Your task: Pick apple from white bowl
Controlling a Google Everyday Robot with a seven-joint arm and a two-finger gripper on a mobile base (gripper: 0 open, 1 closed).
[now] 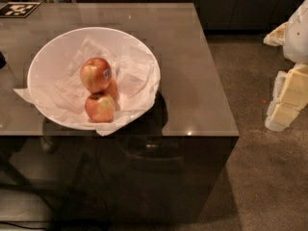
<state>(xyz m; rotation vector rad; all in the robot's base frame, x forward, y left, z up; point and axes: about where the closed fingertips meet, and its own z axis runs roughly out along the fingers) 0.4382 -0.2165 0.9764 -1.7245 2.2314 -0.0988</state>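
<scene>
Rightward, apple [95,76] sticker [107,73]; gripper [287,100] far right.

A white bowl [48,52] is seen at the left of the frame, set on a glossy brown surface [192,81] and lined with crumpled white paper [137,76] that spills over its rim. 3 apples are gathered near the bowl's middle. The apple [95,74], red-yellow with a small sticker [107,73] on its right side, is placed uppermost. A stemmed apple [100,107] is seen just below it, and a redder apple [114,89] is partly hidden between the 2. The gripper [285,100] is found at the right edge of the frame, over the carpeted floor [260,177], well apart from the bowl. A black-and-white marker [18,8] is laid at the upper left.
</scene>
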